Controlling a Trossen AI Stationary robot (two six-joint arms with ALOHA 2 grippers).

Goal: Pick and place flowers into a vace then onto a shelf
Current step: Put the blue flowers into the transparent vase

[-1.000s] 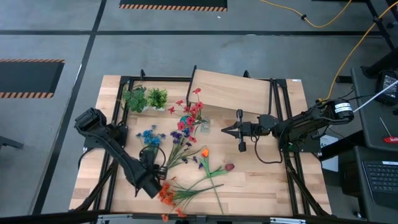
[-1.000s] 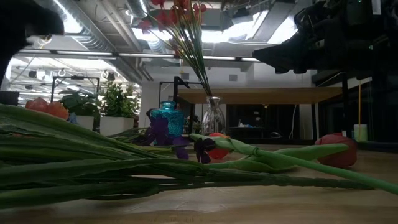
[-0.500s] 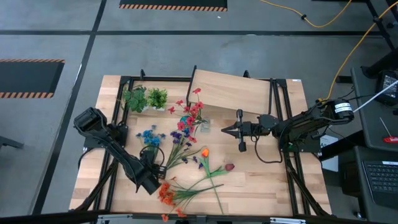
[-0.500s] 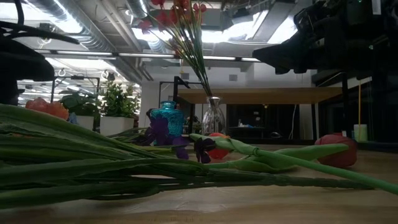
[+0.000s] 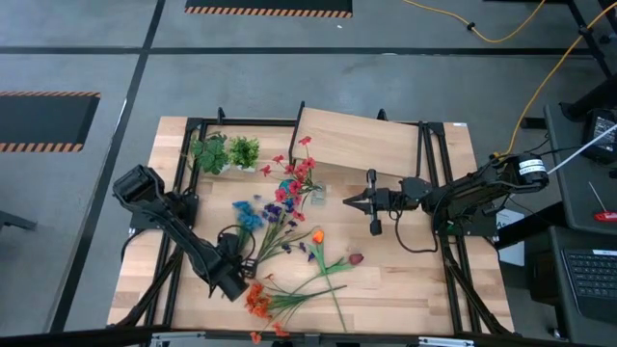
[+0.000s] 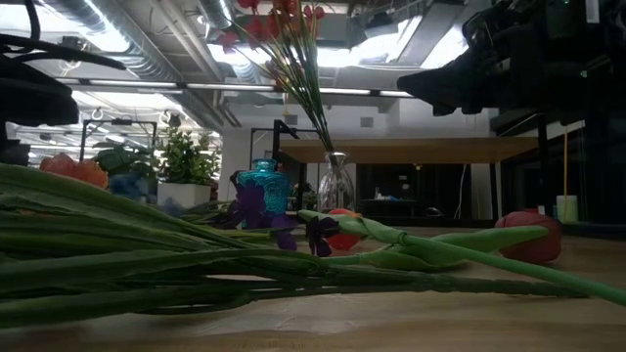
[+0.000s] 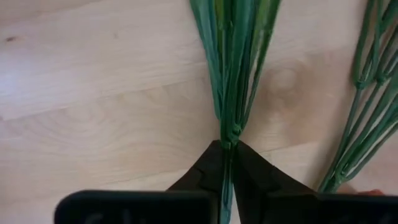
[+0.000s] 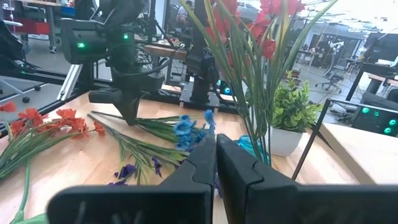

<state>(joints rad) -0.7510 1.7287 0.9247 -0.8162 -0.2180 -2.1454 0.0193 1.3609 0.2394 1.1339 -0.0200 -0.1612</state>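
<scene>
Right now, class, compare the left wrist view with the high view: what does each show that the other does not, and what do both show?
Only the left wrist view shows the left gripper shut on the bundled green stems of the blue flower spray.

Only the high view shows the whole table: the raised light-wood shelf, the red flowers in the glass vase, the two leafy potted plants, and the right gripper waiting mid-table, shut and empty.

Both show stems lying on the light-wood plank tabletop.

Left arm extends diagonally toward the near edge, its left gripper (image 5: 235,273) low at the surface, fingers (image 7: 205,171) pressed together. Right arm reaches horizontally toward centre; right gripper (image 5: 349,201) raised, fingers (image 8: 199,163) closed.
</scene>
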